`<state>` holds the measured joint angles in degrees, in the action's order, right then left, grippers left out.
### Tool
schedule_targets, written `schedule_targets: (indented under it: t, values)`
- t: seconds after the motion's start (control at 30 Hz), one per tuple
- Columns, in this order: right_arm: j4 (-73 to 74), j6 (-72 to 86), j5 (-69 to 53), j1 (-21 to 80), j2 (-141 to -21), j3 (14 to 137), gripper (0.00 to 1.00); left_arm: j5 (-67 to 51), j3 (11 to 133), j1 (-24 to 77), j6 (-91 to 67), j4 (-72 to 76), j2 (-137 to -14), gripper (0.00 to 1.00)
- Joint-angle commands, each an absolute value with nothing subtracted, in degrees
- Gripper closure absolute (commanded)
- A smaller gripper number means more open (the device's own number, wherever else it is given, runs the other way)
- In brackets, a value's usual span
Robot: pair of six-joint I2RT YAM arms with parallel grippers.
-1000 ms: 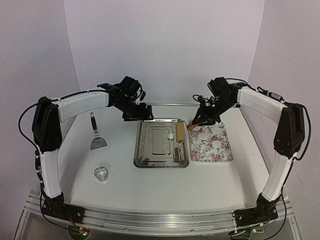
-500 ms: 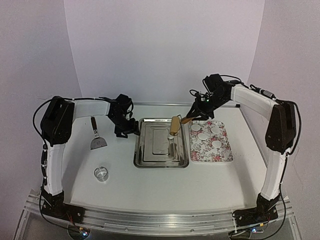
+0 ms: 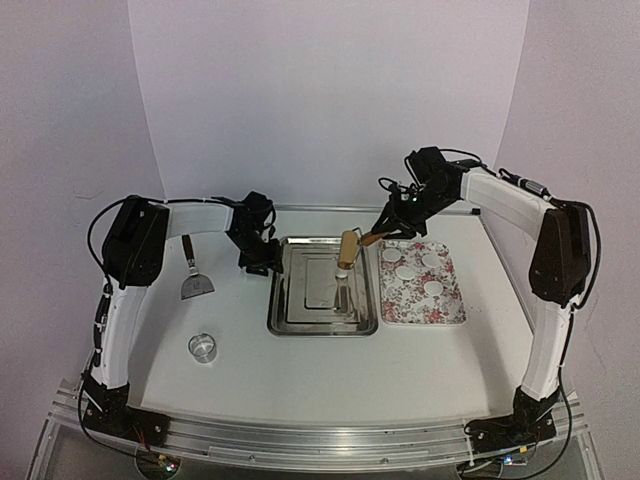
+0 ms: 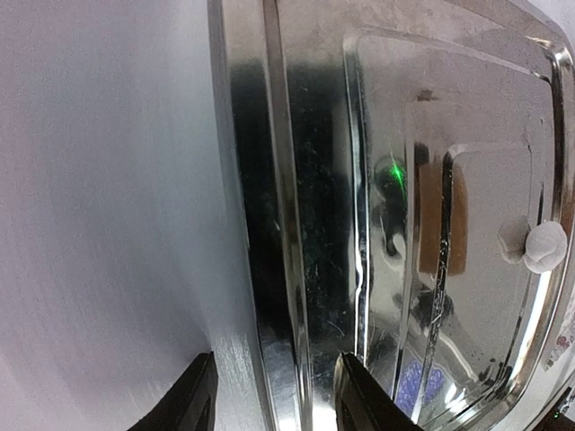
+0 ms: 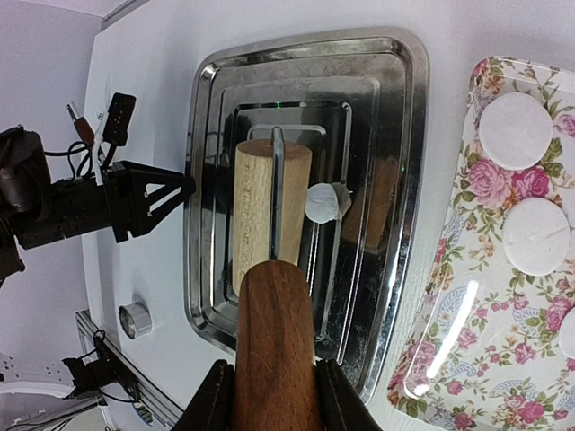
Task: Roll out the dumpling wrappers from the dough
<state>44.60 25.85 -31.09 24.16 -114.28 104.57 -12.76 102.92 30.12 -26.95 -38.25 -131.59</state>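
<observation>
Sliding of the steel tray (image 5: 202, 162) is risked once the rolling pin (image 5: 269, 260), clenched by the right tool (image 5: 272, 395), is pressed on the dough ball (image 5: 323, 202) right of its centre: its left rim is only straddled by the parted left tool (image 4: 274, 400). Dumpling wrappers (image 5: 514, 130) lie on the floral tray (image 5: 467, 305) right of it; the roller's path is not obstructed.

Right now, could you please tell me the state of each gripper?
Left gripper: fingers open, straddling the metal tray's rim.
Right gripper: fingers closed on the rolling pin's dark handle.
</observation>
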Motion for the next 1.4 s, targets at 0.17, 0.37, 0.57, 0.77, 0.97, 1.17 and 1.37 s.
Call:
schedule_targets:
  t: [0.17, 0.37, 0.57, 0.77, 0.97, 1.17, 1.37]
  values:
    - [41.9, 25.3, -30.1, 24.5, -113.3, 106.5, 1.0, -4.8, 109.7, 32.8, -23.7, -46.6, -136.4, 0.63]
    - [41.9, 24.6, -29.0, 24.4, -112.6, 104.9, 1.0, -1.5, 108.3, 34.2, -25.8, -48.2, -136.5, 0.74]
    - [42.0, 23.9, -31.5, 24.4, -113.0, 104.6, 1.0, 2.6, 104.4, 35.2, -29.2, -49.7, -134.6, 0.88]
    - [42.5, 24.1, -35.6, 24.4, -111.4, 103.0, 1.0, 4.1, 94.3, 36.3, -32.8, -46.4, -127.4, 0.95]
    - [44.6, 21.9, -41.1, 24.4, -111.3, 102.3, 1.0, 5.1, 87.4, 38.7, -36.4, -45.1, -121.9, 1.0]
    - [48.7, 20.7, -44.8, 24.5, -112.5, 101.3, 1.0, 3.0, 82.8, 39.4, -38.8, -43.1, -120.0, 1.0]
    - [52.7, 20.0, -43.8, 24.5, -113.1, 100.0, 1.0, 2.9, 82.5, 39.9, -39.5, -42.9, -120.1, 1.0]
